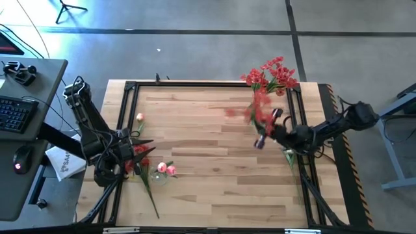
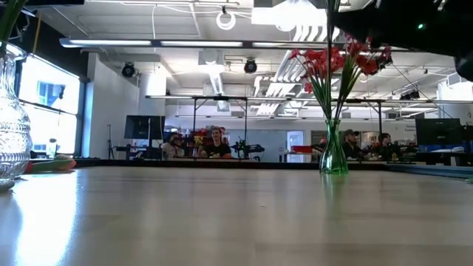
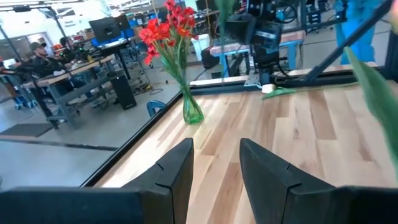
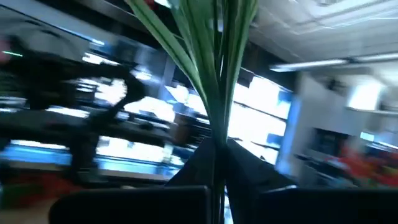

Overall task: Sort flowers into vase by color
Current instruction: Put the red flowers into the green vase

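Green vase (image 2: 333, 157) holds red flowers (image 1: 272, 74). Right gripper (image 4: 217, 149) jaws clamp red-flower stem (image 4: 214, 74). Left gripper (image 3: 214, 171) jaws part-open, empty.

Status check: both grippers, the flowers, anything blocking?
Right gripper shut on red flower stem, lifted beside green vase. Left gripper open, high over table near pink flowers. Nothing blocking.

An open-plan lab: exposed ceiling ducts (image 2: 222, 74), workbenches (image 3: 68, 74) with monitors (image 2: 144, 127), people (image 2: 216, 144) seated behind.
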{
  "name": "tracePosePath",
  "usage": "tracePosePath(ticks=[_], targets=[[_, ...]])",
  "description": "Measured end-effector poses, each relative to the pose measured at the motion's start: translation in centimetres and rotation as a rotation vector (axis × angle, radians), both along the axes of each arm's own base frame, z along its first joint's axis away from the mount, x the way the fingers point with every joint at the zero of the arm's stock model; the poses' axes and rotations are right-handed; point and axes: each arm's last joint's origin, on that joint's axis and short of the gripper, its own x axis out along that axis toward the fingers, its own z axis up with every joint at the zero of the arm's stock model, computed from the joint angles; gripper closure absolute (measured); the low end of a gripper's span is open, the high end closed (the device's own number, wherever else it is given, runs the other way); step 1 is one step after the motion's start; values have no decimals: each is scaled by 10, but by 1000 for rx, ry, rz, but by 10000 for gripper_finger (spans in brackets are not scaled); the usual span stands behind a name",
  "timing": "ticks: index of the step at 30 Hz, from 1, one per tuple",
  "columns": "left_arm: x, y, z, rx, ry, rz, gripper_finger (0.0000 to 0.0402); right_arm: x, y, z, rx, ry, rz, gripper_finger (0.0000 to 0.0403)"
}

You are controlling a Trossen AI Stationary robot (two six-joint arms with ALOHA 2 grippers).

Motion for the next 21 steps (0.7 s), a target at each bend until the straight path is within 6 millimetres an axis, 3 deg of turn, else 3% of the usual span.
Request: tracePosePath(ticks=[5, 11, 21], targets=[[3, 3, 0, 3, -1, 32, 283, 3, -24, 9, -8, 2, -253, 395], [7, 6, 0, -4, 2, 56, 283, 3, -55, 16, -8, -26, -421, 396], [8, 7, 0, -14, -2, 67, 283, 0, -82, 14, -39, -28, -380, 396]])
